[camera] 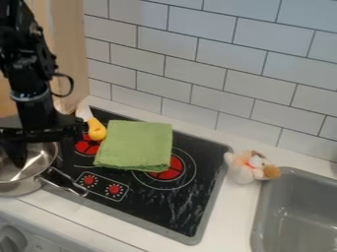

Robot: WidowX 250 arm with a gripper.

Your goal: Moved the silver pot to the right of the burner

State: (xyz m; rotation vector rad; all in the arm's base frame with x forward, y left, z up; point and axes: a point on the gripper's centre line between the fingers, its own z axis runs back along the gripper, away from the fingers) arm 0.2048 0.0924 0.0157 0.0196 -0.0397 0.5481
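Grey sink (pixel 293 209), plush toy (pixel 243 170), green cloth (pixel 135 144) partly over burner (pixel 174 173)

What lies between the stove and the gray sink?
In the camera view, a small plush toy sits there, on the white counter.

No text can be read; the marks (pixel 38 245) beside the knob (pixel 12 239) are too small.

Shiny silver pot (pixel 21 186) upright at stovetop's (pixel 148 209) left edge; burners (pixel 172 172) red.
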